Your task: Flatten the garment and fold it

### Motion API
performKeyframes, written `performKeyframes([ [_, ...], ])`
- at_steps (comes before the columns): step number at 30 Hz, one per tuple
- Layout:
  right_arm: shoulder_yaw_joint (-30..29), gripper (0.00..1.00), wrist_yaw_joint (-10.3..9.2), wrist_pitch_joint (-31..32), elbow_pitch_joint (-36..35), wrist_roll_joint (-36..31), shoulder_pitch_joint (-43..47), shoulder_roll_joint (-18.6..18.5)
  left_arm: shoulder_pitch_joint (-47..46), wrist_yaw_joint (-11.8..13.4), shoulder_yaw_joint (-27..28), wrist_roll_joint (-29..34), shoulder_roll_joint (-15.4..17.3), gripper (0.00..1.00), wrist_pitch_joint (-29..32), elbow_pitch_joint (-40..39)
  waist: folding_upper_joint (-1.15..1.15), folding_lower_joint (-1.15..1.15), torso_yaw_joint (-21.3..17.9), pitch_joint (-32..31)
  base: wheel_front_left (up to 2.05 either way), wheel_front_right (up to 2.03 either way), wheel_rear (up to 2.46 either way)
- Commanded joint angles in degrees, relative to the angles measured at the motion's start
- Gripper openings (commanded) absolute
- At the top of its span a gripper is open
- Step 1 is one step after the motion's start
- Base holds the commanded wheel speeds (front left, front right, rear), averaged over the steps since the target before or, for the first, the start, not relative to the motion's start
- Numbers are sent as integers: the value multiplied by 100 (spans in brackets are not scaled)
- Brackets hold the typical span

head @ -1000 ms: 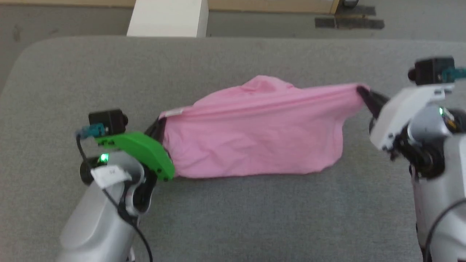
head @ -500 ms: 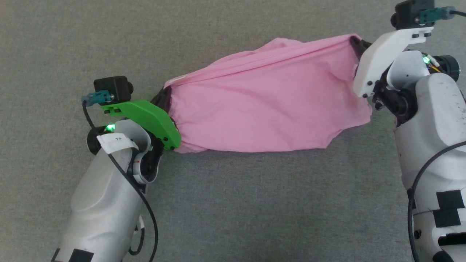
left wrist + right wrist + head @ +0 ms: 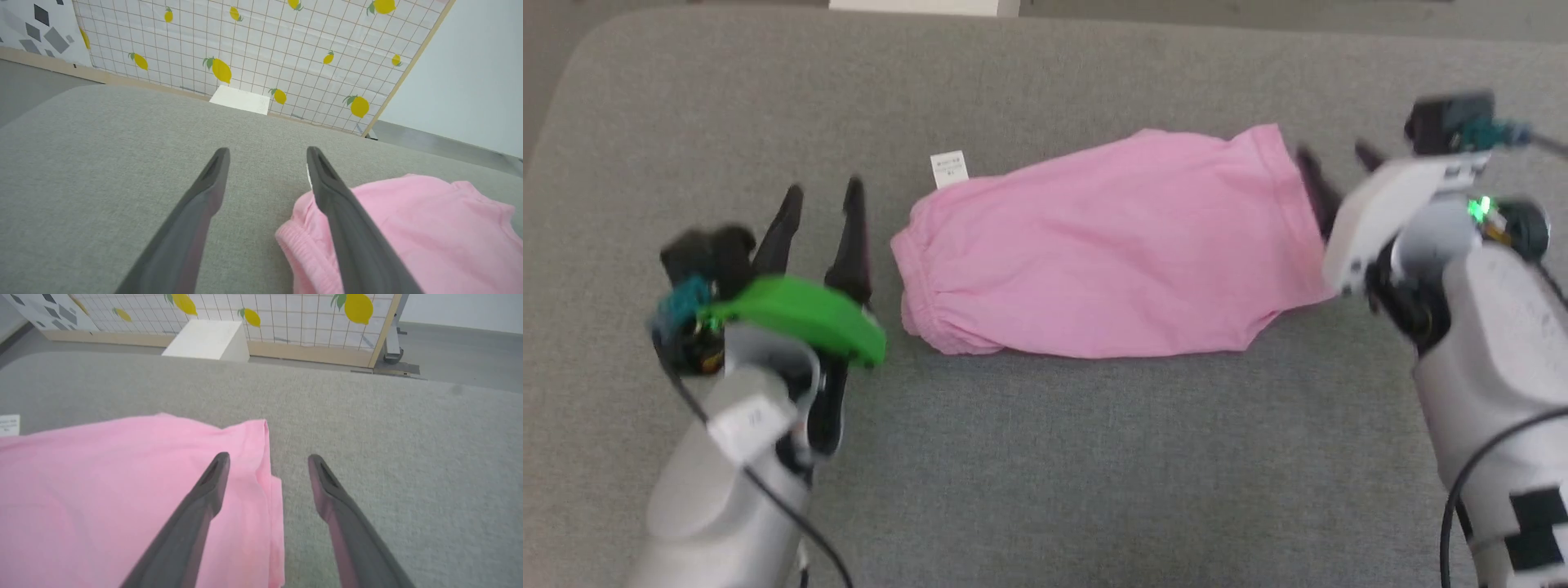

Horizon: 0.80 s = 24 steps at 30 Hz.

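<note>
The light pink shorts [image 3: 1107, 249] lie spread across the grey padded table [image 3: 1045, 457], gathered waistband [image 3: 915, 273] at the left and white label [image 3: 948, 169] sticking out at the upper left. My left gripper [image 3: 821, 192] stands open just left of the waistband, holding nothing; in its wrist view the shorts [image 3: 408, 228] lie behind its right finger. My right gripper [image 3: 1331, 155] is open at the shorts' right edge, empty. In the right wrist view the hem [image 3: 267, 457] lies under and between the fingers [image 3: 204, 506].
A white block [image 3: 208, 339] stands past the table's far edge, before a lemon-patterned grid panel [image 3: 261, 45]. Grey floor [image 3: 449, 347] lies beyond. Bare table surface stretches in front of the shorts.
Both grippers have let go of the shorts and opened. The shorts dropped from being stretched in the air to lying flat on the table. The head camera has also shifted.
</note>
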Motion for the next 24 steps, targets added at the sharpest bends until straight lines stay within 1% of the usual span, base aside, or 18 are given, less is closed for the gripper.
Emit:
performKeyframes([
  [1, 105, 100, -10, 182, -46, -81, 278, -66, 320, 98, -58, 217, 107, 100, -139, -141, 0, 0, -65, -404, 0, 0, 0],
  [3, 242, 100, -10, 521, -108, -175, 525, -124, 616, 228, -154, 481, 193, 100, -267, -358, 0, 0, -60, -478, 0, 0, 0],
  [6, 448, 100, -10, 1093, -286, -248, 823, -126, 1061, 456, -237, 778, 217, 100, -385, -698, 0, 0, -36, -521, 0, 0, 0],
  [10, 464, 100, -10, 1522, -469, -451, 918, -130, 1404, 581, -354, 892, 160, 100, -412, -946, 0, 0, 62, -395, 0, 0, 0],
  [14, 196, 100, -10, 1892, -374, -952, 784, -73, 1455, 590, -465, 885, 98, 100, -341, -1073, 0, 0, 214, -160, 0, 0, 0],
  [18, 146, 100, -10, 2022, -227, -1114, 657, 18, 1374, 523, -531, 786, 26, 100, -203, -1088, 0, 0, 284, -29, 0, 0, 0],
  [20, 131, 100, -10, 2106, -120, -1140, 608, 34, 1303, 478, -598, 732, -1, 100, -20, -1055, 0, 0, 294, 2, 0, 0, 0],
  [21, 141, 26, -10, 2131, -82, -1160, 577, 34, 1250, 464, -637, 706, -21, 100, 94, -1044, 0, 0, 293, 18, 0, 0, 0],
  [22, 142, 0, -10, 2143, -57, -1146, 557, 42, 1206, 465, -666, 674, -39, 100, 224, -1022, 0, 0, 287, 25, 0, 0, 0],
  [24, 169, 0, -10, 2151, -25, -1076, 508, 54, 1090, 478, -711, 521, -121, 100, 612, -1000, 0, 0, 244, 23, 0, 0, 0],
])
